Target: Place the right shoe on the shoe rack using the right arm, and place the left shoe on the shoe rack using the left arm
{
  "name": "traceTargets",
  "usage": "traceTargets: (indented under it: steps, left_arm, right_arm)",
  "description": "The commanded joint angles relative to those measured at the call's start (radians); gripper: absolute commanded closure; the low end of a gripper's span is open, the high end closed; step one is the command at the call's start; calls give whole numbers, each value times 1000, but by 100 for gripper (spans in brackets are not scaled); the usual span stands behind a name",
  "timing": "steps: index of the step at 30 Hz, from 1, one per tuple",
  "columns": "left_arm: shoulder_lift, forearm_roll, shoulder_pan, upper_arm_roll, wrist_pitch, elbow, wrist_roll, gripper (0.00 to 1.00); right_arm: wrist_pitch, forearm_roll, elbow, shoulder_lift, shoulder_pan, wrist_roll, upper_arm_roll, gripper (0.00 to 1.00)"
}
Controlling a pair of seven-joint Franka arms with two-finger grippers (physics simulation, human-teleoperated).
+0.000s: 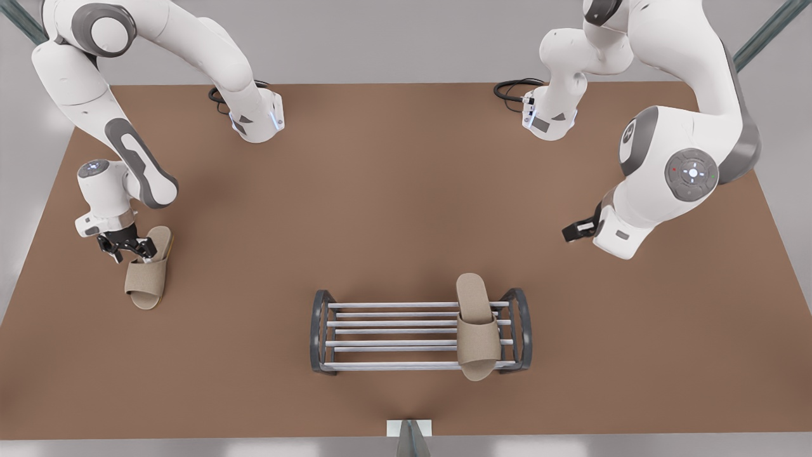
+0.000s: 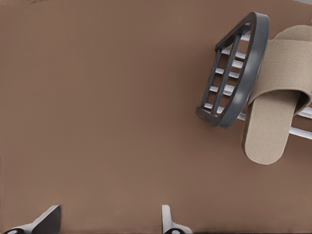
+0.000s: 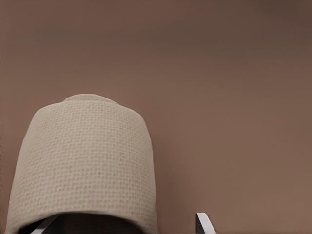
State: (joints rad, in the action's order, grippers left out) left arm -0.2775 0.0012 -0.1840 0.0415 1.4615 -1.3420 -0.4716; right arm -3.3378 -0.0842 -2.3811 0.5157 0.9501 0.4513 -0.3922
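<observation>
The fingers of the right gripper are spread apart. They sit by the strap of the right shoe, and one finger is plainly clear of the shoe's side in the right wrist view, so nothing is clamped yet. This beige slipper lies flat on the bench at the front view's far left, well apart from the shoe rack.

The step in hand looks like the grasp on this shoe. The next move calls for closing the fingers on it, lifting it, and carrying it across to the bare bars on the rack's free half. Above the fingers, the right wrist points almost straight down, with the forearm rising steeply to a bent elbow.

The fingers of the left gripper are also wide apart and hold nothing. They hang over bare bench at the front view's right, away from the rack. The left shoe already lies across the bars, just inside the end frame on that side, with both ends overhanging. Its half of the task looks done. The left arm is folded back and up and appears to wait.
</observation>
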Motion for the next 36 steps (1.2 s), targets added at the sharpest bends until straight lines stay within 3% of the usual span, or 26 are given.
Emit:
traceTargets:
  steps: [1, 21, 22, 23, 24, 32, 36]
  left_arm:
    - [1, -3, 0, -2, -26, 0, 496, 0]
    - [-3, 5, 5, -5, -20, 0, 495, 0]
    - [-3, 5, 5, -5, -20, -2, 493, 0]
    - [-3, 5, 5, -5, -20, 0, 493, 0]
    - [-3, 5, 5, -5, -20, -2, 493, 0]
    - [-3, 5, 5, -5, -23, -2, 493, 0]
    - [4, 5, 5, -5, -27, 3, 493, 0]
  right_arm:
    - [1, 0, 0, -2, -1, -5, -2, 0]
    - [1, 12, 39, 21, -39, -76, -7, 0]
    - [1, 12, 39, 21, -39, -79, -8, 6]
    - [1, 14, 39, 21, -39, -98, -8, 39]
    - [3, 14, 39, 21, -40, -111, -7, 58]
    - [11, 12, 36, -8, -28, -175, -16, 79]
    - [261, 12, 26, -163, -17, -278, -68, 79]
